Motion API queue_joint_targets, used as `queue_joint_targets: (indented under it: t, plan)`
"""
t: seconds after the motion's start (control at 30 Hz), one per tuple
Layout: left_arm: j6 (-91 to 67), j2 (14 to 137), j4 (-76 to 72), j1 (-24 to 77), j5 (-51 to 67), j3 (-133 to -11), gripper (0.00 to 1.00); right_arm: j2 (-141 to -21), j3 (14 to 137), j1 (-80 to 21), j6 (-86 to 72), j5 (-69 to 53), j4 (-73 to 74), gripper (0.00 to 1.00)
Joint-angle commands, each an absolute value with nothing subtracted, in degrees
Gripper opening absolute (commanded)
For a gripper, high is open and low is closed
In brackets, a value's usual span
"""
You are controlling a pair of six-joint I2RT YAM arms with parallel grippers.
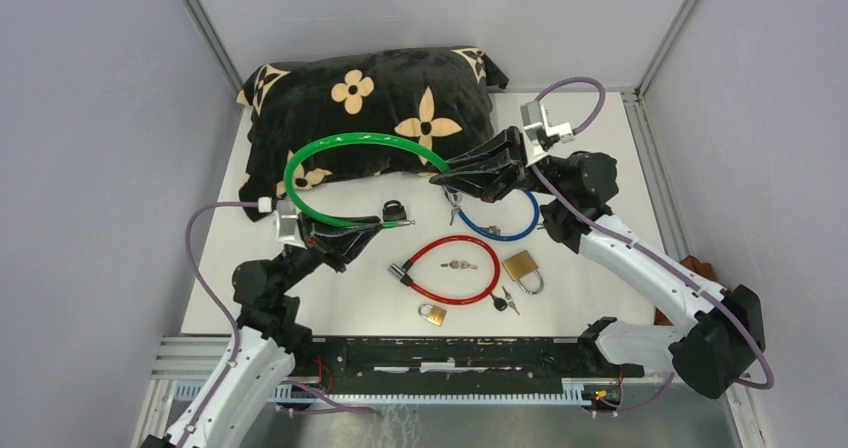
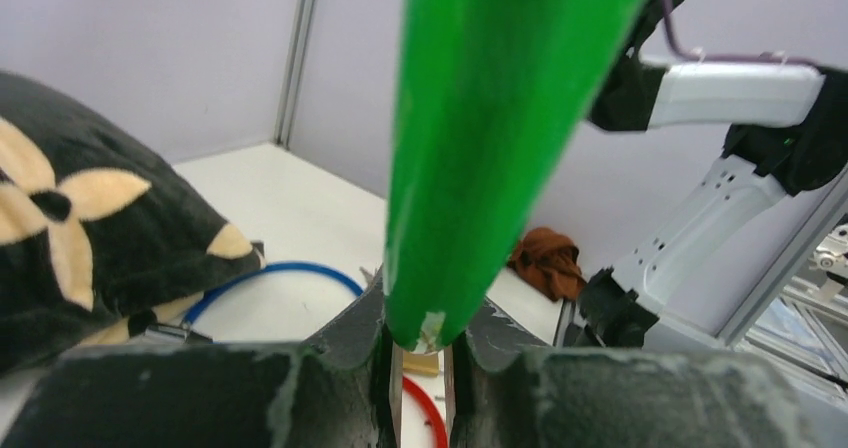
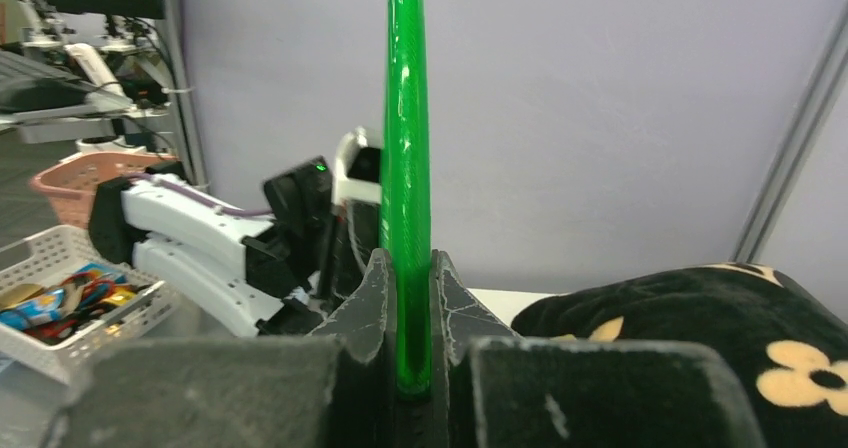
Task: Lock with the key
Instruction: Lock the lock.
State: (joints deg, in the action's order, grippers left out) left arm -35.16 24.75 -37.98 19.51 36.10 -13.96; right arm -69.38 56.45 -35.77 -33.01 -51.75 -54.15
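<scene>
A green cable lock (image 1: 350, 144) arches above the table, held at both ends. My left gripper (image 1: 372, 228) is shut on its lower run, beside its metal tip. In the left wrist view the green cable (image 2: 500, 118) sits pinched between the fingers (image 2: 345, 338) of the left gripper (image 2: 420, 368). My right gripper (image 1: 450, 176) is shut on the cable's other end. In the right wrist view the right gripper (image 3: 410, 298) has the cable (image 3: 405, 118) standing up from between its pads. Small keys (image 1: 460, 265) lie inside a red loop. I cannot tell whether a key is in the green lock.
A black flowered pillow (image 1: 370, 108) fills the back. A blue cable lock (image 1: 520, 218) lies under the right gripper and a red cable lock (image 1: 450, 268) in front. Two brass padlocks (image 1: 520, 266) (image 1: 432, 314) and black-headed keys (image 1: 505, 303) lie near the front rail.
</scene>
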Motion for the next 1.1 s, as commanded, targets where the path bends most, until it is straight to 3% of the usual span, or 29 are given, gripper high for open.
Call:
queue_joint_targets:
  t: [0.0, 0.23, 0.5, 0.53, 0.6, 0.67, 1.07]
  plan:
    - [-40.15, 21.45, -42.67, 17.47, 34.63, -18.99, 0.02, -70.99, 54.47, -38.15, -23.87, -44.49, -47.79, 0.08]
    - [-39.26, 17.6, -42.63, 13.91, 34.41, -18.69, 0.02, -78.64, 53.26, -39.68, -29.67, -44.54, -57.66, 0.36]
    - [-38.47, 16.22, -41.34, 13.02, 33.62, -16.95, 0.02, -81.91, 53.3, -40.64, -28.93, -44.92, -57.77, 0.44]
    - [-38.23, 16.13, -40.82, 12.95, 33.5, -16.81, 0.02, -81.88, 53.18, -40.58, -28.72, -45.26, -57.66, 0.41]
    - [-37.37, 15.79, -39.22, 12.97, 33.42, -16.54, 0.02, -81.98, 53.54, -40.62, -28.55, -46.55, -57.45, 0.17]
    - [-36.7, 15.79, -37.29, 12.92, 33.07, -16.52, 0.02, -82.01, 54.71, -40.92, -28.19, -47.94, -56.59, 0.02]
    - [-40.39, 17.81, -36.74, 13.22, 36.03, -16.41, 0.02, -81.3, 59.25, -46.23, -16.53, -46.57, -49.09, 0.0]
